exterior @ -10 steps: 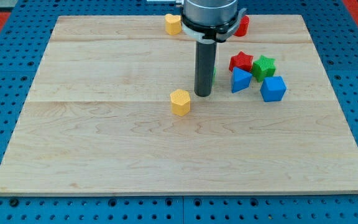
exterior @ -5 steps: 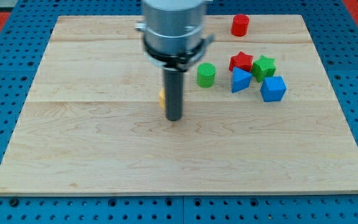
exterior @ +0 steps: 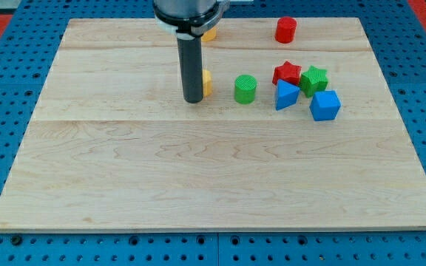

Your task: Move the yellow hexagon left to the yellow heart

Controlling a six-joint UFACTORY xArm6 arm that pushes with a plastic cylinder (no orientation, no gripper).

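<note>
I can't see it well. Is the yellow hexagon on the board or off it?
On the board: the yellow hexagon peeks out right of my tip.

A robotics lab bench: a pale wooden board rests on a blue perforated mounting plate, with small coloured plastic blocks clustered on its far right.

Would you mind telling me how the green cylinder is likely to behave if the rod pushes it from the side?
The green cylinder stands upright on a flat end, so it would probably slide rather than roll. It looks squat, so tipping seems unlikely. Its round wall may let it slip off sideways under an off-centre push from my tip, which sits to its left in the view, beside the yellow block.
</note>
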